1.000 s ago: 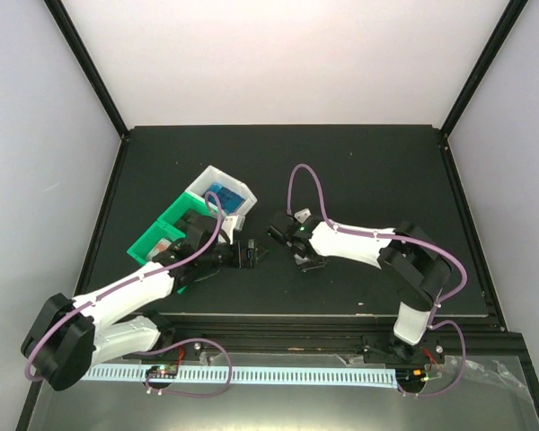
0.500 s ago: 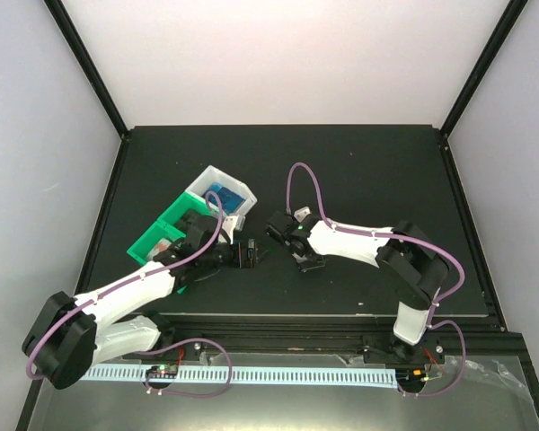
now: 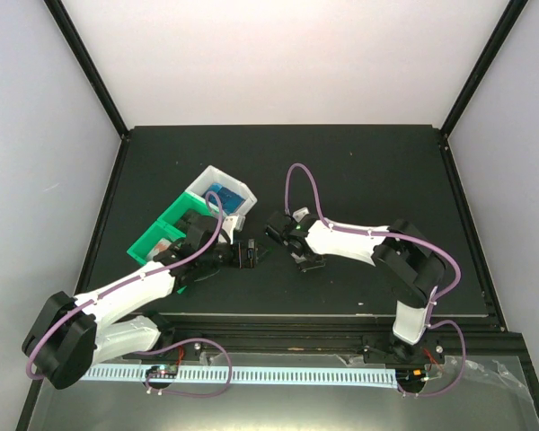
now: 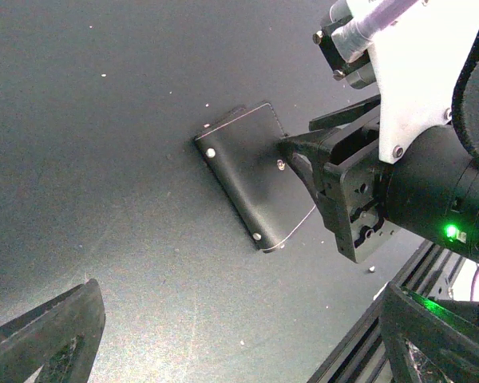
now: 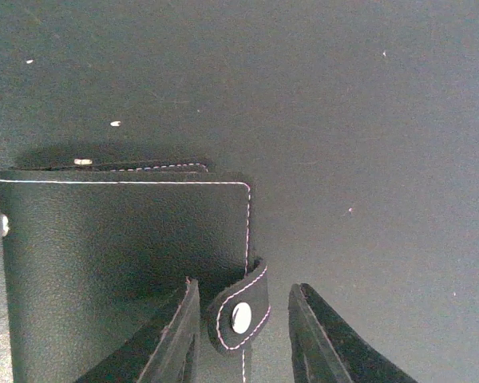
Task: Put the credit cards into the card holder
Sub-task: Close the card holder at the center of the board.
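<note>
Two tools face the closed card holder (image 5: 120,247), flat on the table (image 5: 367,120); the right tool (image 5: 245,289), spread, straddles its snap strap (image 5: 239,315), nearer than the also spread left tool (image 4: 241,287).

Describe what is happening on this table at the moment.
The right pincer is down at the black card holder, which lies folded on the table, and its open jaws straddle the snap strap. The left pincer hangs open beside it. Neither pincer holds a card.

Green tray (image 3: 162,226) beside white tray (image 3: 217,171) — on blk table (image 3: 359,171).
</note>
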